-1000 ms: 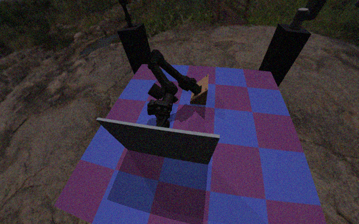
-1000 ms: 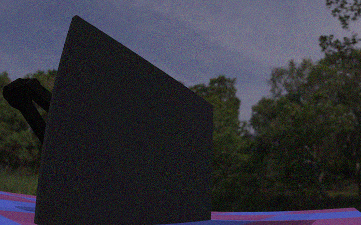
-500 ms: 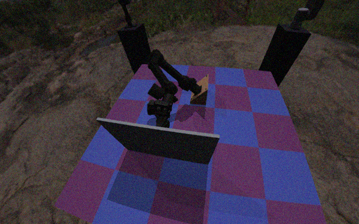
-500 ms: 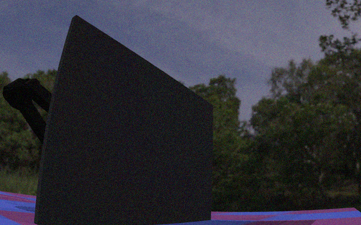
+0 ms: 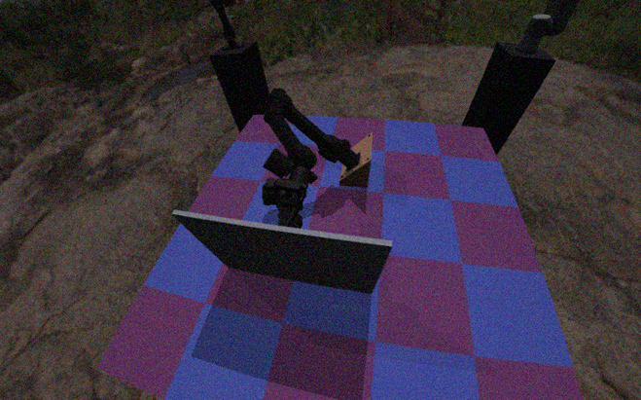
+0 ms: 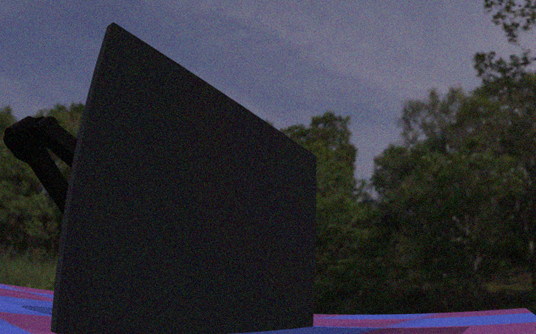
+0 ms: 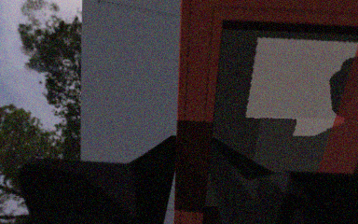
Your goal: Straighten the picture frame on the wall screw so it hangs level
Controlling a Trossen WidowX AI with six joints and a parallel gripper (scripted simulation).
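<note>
The gripper (image 7: 186,187) is pinched tight on the red top rail of the picture frame (image 7: 198,70), one dark finger (image 7: 93,187) on the outer side of the rail and the other on the picture side. From the wrist view the rail runs straight up out of the fingers, and the hold is on the frame's top edge, high up. That makes sense to me: a grip on the rim lets the arm lift the frame off its hidden screw and slide it sideways without covering the picture.

The frame hangs against the pale face of the wall panel (image 5: 279,228), on the side turned towards the arm. The screw and the notched strip are out of sight, and I cannot judge the tilt from here.

From above, the arm (image 5: 292,133) rises from its base near the back of the checkered mat (image 5: 425,231), folds at the elbow and reaches forward and down, with the wrist close against the panel. From behind the panel, only the bent elbow (image 6: 34,148) pokes out past its left edge.
</note>
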